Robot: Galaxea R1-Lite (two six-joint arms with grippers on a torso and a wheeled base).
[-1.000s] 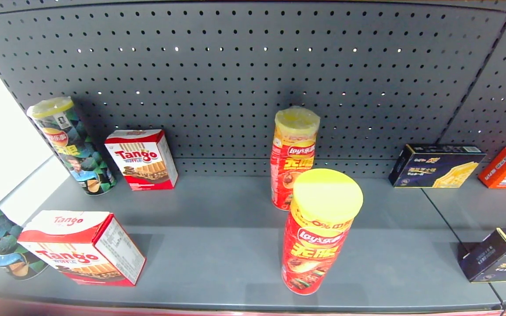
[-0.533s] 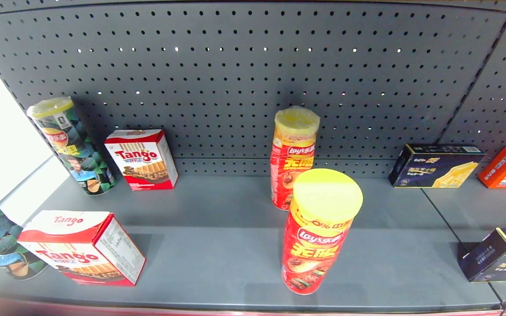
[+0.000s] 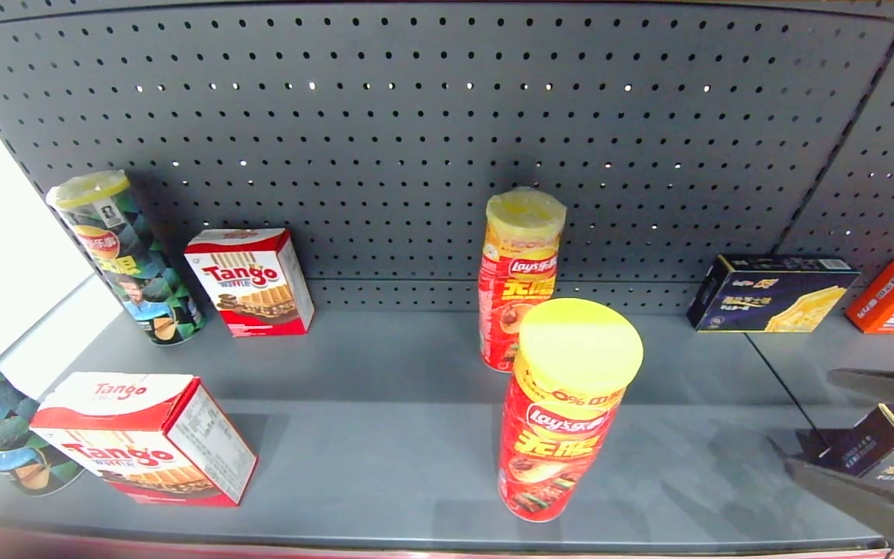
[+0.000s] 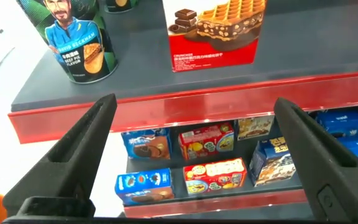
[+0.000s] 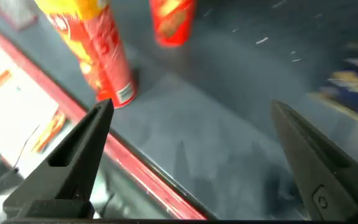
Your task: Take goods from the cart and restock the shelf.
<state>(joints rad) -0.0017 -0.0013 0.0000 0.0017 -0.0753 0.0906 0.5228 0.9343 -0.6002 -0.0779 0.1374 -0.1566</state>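
Change: here comes the right claw (image 3: 812, 419), swinging into the head view to the right of the front red can (image 3: 559, 419); every item on the shelf (image 3: 385, 435) sits as it did.
Right claw: spread wide and carrying nothing, low over the deck, well right of the front red can.
Left claw (image 4: 194, 102): also wide apart and empty, out in front of the red shelf lip (image 4: 55, 112) and far left of the front red can, facing the wafer box (image 4: 213, 31) and green can (image 4: 79, 43).
Dark box (image 3: 874, 450): right of the front red can, sitting just behind the right claw's tips.
Front red can: upright near the shelf's front edge, with the back red can (image 3: 521, 279) directly behind it.
Goods: all standing on the shelf, none in either claw.
Risk, right side: a wide, empty claw sweeping sideways could shunt the dark box, or clip the tall front red can and tip it off the edge.
Risk, left side: lifting straight up could catch the lip.
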